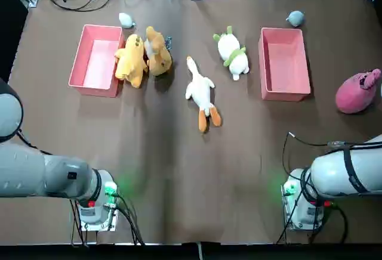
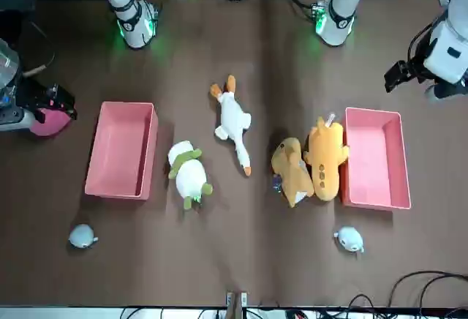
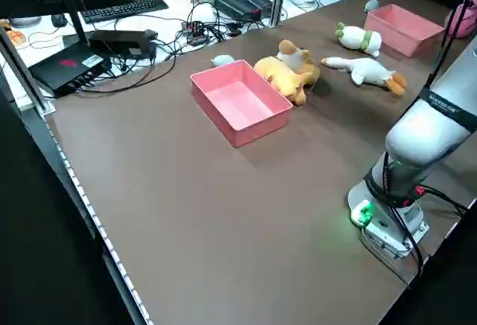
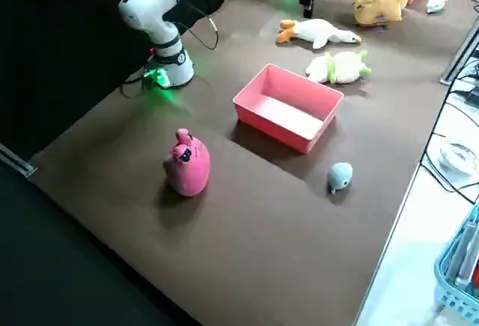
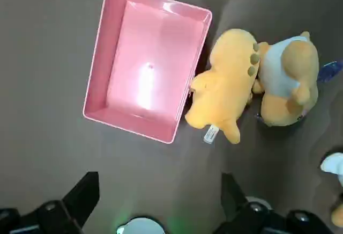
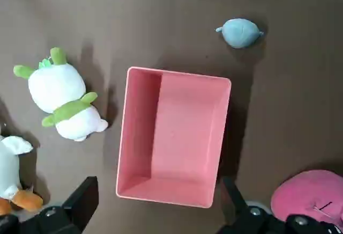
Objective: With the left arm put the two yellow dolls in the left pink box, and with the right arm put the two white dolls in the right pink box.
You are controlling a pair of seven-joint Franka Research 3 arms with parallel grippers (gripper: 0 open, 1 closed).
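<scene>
On the brown worktop (image 1: 179, 176) both pink boxes, left (image 1: 95, 59) and right (image 1: 284, 63), are empty, so nothing is done yet. One yellow doll lies touching the left box, the other beside that doll; the white goose (image 1: 200, 92) and white-green doll (image 1: 232, 52) lie between the boxes. The left tool (image 5: 155, 204) and right tool (image 6: 155, 204) hover open, holding nothing. One doll's tag (image 5: 210, 133) is unreadable.

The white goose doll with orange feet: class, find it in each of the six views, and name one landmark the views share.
Top view: white goose doll at the table's centre.
Front view: centre, orange feet toward the arms.
Left side view: upper right.
Right side view: top centre.
Left wrist view: only a sliver at the right edge.
Right wrist view: partly cut off at the lower left edge.
Shared landmark: the white and green doll, absent only from the left wrist view.
</scene>
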